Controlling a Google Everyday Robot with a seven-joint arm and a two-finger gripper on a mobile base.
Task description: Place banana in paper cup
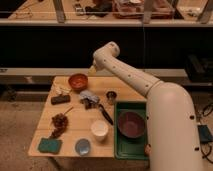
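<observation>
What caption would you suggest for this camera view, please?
Robot's claw hangs near the orange bowl; the paper cup stands beside the green tray.

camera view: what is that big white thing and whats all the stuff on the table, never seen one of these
The big white shape is a robot arm. There is only this one picture, looking down on a wooden table from above, with the arm coming in from the lower right. The arm reaches to the table's far edge. Its gripper, the part that grabs things, is at the tip, just beyond the orange bowl. Whether it holds anything cannot be made out.

On the table are what looks like the pale banana left of that bowl, a white paper cup near the front, a small metal cup, a blue-grey dish and a green sponge. There is also a green tray holding a maroon bowl.
</observation>
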